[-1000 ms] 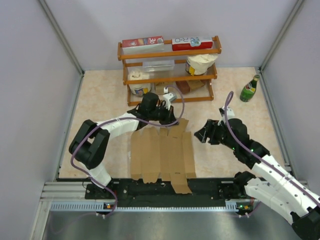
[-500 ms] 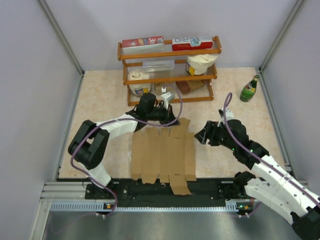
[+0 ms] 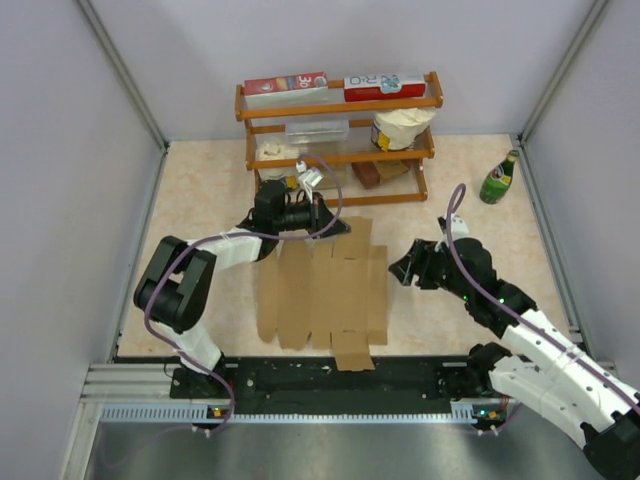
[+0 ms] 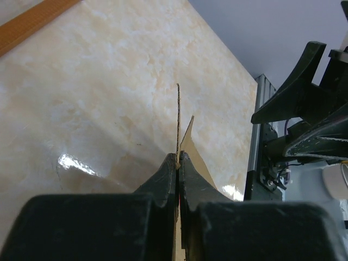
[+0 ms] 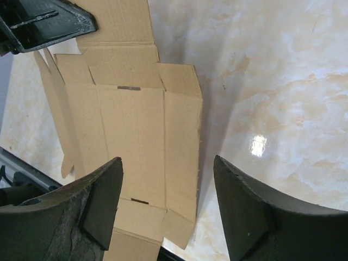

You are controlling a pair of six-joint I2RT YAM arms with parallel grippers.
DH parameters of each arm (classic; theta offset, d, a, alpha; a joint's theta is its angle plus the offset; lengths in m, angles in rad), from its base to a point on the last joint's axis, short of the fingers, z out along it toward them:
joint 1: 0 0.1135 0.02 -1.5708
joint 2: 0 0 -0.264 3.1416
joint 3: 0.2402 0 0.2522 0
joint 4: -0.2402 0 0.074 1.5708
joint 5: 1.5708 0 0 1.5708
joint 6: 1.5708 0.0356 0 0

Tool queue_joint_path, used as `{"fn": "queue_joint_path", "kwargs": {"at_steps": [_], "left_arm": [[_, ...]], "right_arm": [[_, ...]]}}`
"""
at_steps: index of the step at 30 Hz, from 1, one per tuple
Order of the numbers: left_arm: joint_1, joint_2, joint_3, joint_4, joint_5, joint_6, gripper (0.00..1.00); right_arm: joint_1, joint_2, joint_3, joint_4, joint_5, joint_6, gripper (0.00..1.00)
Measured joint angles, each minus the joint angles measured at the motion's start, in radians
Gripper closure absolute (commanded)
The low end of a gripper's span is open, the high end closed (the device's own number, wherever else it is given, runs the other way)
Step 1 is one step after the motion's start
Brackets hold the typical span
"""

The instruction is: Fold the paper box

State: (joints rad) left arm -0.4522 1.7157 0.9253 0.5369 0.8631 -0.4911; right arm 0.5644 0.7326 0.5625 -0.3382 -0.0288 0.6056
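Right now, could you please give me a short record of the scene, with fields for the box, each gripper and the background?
box: paper box, an unfolded sheet held up by the left gripper
left gripper: left gripper, shut on a flap at the box's far edge
right gripper: right gripper, open, by the box's right edge, holding nothing
background: wooden shelf at the rear; green bottle far right

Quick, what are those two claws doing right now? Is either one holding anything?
Left gripper: closed, pinching an edge of the paper box.
Right gripper: open, holding nothing.
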Motion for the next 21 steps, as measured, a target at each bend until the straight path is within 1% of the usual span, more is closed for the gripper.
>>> {"fn": "queue_joint_path", "kwargs": {"at_steps": [3,7,13,18,21], "left_arm": [[0.011,0.004,-0.007,0.069,0.016,-0.053,1.00],[0.024,0.009,-0.021,0.204,0.029,-0.146,1.00],[0.044,0.017,-0.021,0.364,0.018,-0.259,1.00],[0.056,0.027,-0.021,0.452,0.008,-0.316,1.00],[0.060,0.042,-0.021,0.475,0.011,-0.338,1.00]], "right_arm": [[0.000,-0.002,-0.017,0.049,-0.017,0.013,0.31],[-0.006,-0.003,-0.076,0.112,-0.048,0.056,0.30],[-0.010,0.009,-0.111,0.143,-0.066,0.104,0.30],[-0.011,0.011,-0.129,0.194,-0.066,0.103,0.30],[-0.011,0.012,-0.151,0.226,-0.054,0.076,0.31]]}}
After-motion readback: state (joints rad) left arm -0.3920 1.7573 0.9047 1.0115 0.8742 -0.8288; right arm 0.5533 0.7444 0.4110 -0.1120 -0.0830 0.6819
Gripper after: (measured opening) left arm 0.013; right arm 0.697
